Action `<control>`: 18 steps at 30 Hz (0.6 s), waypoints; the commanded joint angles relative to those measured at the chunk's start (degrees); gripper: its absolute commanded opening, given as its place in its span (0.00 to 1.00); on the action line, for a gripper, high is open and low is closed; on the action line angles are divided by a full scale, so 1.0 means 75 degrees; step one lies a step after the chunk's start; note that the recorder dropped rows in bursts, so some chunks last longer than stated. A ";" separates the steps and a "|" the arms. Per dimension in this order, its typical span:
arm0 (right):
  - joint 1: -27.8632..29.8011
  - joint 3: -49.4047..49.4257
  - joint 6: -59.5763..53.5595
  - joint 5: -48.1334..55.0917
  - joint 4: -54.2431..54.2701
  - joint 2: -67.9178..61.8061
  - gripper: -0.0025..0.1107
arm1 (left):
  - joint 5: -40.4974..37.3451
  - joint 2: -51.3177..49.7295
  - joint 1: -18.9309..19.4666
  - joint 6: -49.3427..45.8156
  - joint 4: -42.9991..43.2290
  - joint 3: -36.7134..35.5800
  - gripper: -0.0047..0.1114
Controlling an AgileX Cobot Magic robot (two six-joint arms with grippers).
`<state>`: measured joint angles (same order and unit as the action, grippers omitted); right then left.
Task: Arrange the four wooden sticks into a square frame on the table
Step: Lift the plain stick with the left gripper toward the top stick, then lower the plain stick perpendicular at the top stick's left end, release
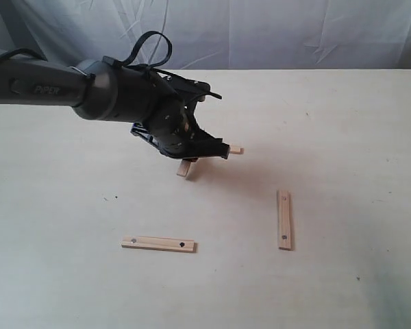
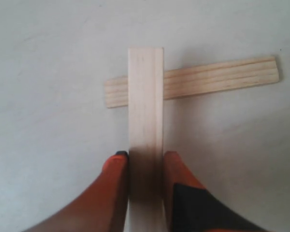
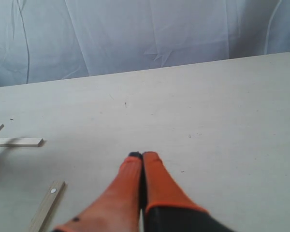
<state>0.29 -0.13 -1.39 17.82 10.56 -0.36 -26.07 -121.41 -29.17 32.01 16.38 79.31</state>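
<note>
My left gripper (image 2: pixel 146 157) is shut on one wooden stick (image 2: pixel 145 106), orange fingers (image 2: pixel 117 179) pressed on both its long edges. That stick crosses over a second stick (image 2: pixel 217 77) lying on the table (image 1: pixel 342 137); whether they touch I cannot tell. In the exterior view the arm hides most of this pair, leaving only the held stick's end (image 1: pixel 185 168) and the lying stick's end (image 1: pixel 236 150). Two more sticks lie apart nearer the front: one crosswise (image 1: pixel 158 243), one lengthwise (image 1: pixel 284 219), each with dark holes. My right gripper (image 3: pixel 141 155) is shut on nothing, above bare table.
The black left arm (image 1: pixel 68 89) reaches in from the left over the table. A pale wrinkled curtain (image 1: pixel 260 31) hangs behind the far edge. In the right wrist view, a stick with a hole (image 3: pixel 46 205) lies close by and another stick (image 3: pixel 17 142) lies farther off.
</note>
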 commanded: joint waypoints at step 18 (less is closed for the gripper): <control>0.0049 0.0018 0.0010 -0.0050 0.0012 0.0048 0.01 | 0.0174 -0.0033 0.0087 0.0130 0.0104 0.0037 0.31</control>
<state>0.29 -0.13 -1.27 17.82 10.56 -0.36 -24.69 -121.41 -28.73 32.49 16.78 79.31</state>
